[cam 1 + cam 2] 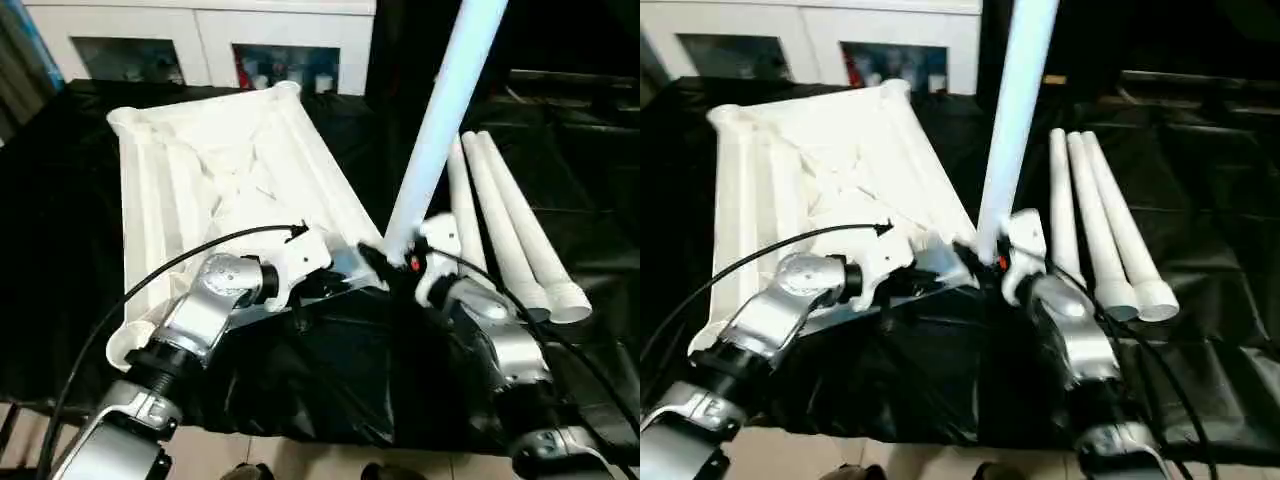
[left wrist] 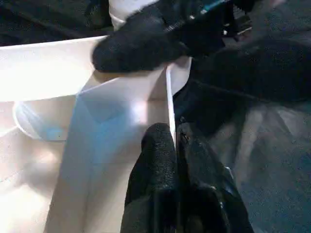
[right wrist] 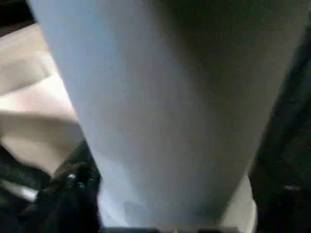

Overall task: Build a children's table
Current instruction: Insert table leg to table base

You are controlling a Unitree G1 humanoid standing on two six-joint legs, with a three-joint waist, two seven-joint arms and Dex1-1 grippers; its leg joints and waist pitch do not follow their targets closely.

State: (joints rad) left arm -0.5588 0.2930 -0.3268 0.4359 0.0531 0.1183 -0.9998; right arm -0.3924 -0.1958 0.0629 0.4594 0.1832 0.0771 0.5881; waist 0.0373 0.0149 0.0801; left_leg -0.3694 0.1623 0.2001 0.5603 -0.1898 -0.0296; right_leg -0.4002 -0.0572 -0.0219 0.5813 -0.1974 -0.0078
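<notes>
Both hands meet at the tabletop's (image 1: 230, 160) near corner: left hand (image 2: 176, 145) pinches the rim, right hand (image 1: 395, 262) (grip unclear) should steady the upright leg (image 1: 440, 110) vertical while seating.

One upturned table top (image 1: 215, 160), one upright leg (image 1: 440, 120), three loose legs (image 1: 510, 235), two grippers (image 1: 375, 262)

Near right corner of tabletop (image 1: 230, 170): blocked by upright leg (image 1: 440, 120) and both grippers.
Right of tabletop: three spare legs (image 1: 510, 235) lying on black sheet (image 1: 330, 370).
Far edge: cabinet (image 1: 200, 40).
</notes>
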